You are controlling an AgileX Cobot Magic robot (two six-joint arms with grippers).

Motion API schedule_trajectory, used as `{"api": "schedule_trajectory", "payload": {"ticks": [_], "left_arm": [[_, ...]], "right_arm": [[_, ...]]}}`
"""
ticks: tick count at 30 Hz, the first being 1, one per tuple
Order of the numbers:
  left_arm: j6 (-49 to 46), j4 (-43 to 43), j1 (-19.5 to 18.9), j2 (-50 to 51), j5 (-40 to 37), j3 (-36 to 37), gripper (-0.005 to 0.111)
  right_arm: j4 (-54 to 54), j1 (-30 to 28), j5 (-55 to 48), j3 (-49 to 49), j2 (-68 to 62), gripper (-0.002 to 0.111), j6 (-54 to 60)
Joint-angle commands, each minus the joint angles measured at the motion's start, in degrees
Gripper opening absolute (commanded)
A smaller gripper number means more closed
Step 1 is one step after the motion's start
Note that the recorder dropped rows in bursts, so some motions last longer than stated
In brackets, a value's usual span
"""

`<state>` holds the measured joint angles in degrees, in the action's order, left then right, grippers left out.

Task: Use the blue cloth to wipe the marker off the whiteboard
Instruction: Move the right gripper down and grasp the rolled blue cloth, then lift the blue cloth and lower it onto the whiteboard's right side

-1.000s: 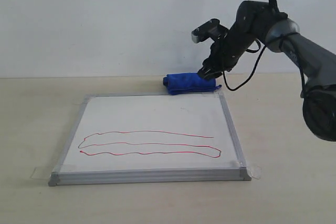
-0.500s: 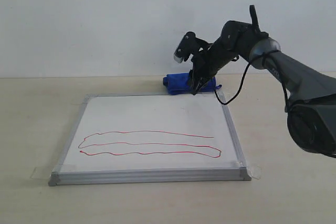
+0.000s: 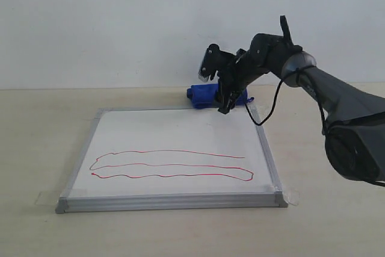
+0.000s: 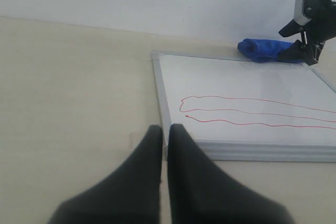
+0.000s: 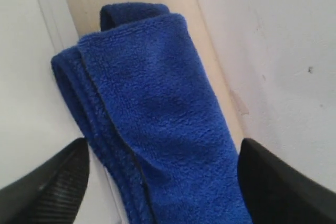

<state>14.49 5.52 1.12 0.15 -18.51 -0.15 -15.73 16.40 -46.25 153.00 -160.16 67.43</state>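
The whiteboard (image 3: 174, 148) lies flat on the table with the red marker (image 3: 171, 164) squiggle across its near half. Behind its far edge rests the blue cloth (image 3: 207, 96), a rolled bundle by the wall. My right gripper (image 3: 225, 102) hangs over the cloth, open, one finger on each side of the roll (image 5: 163, 129); I cannot tell whether they touch it. My left gripper (image 4: 165, 132) is shut with nothing in it, held well above the table, back from the board. The left wrist view also shows the marker (image 4: 252, 116) and the cloth (image 4: 262, 50).
A white wall (image 3: 120, 22) rises directly behind the cloth. Bare beige tabletop (image 3: 42, 142) surrounds the board. Clear tape tabs (image 3: 292, 197) hold the board's near corners. A black cable (image 3: 267, 112) droops from the right arm beside the board's far right corner.
The right arm swung left and down from beside the cloth's right end until the gripper straddles the roll. The cloth, board and left gripper stayed still.
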Motion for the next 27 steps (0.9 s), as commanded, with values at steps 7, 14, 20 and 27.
{"api": "schedule_trajectory", "payload": {"ticks": [7,14,20,27], "left_arm": [[0.57,0.02,0.12,-0.15,0.51,0.15,0.004],[0.57,0.02,0.12,-0.15,0.51,0.15,0.004],[0.57,0.02,0.12,-0.15,0.51,0.15,0.004],[0.57,0.02,0.12,-0.15,0.51,0.15,0.004]], "right_arm": [[0.45,-0.39,4.35,0.21,-0.77,0.075,-0.84],[0.56,-0.53,7.29,0.21,-2.69,0.074,-0.89],[0.56,-0.53,6.92,0.21,-2.70,0.014,-1.37],[3.65,-0.41,3.70,0.21,-0.22,0.000,-8.91]]}}
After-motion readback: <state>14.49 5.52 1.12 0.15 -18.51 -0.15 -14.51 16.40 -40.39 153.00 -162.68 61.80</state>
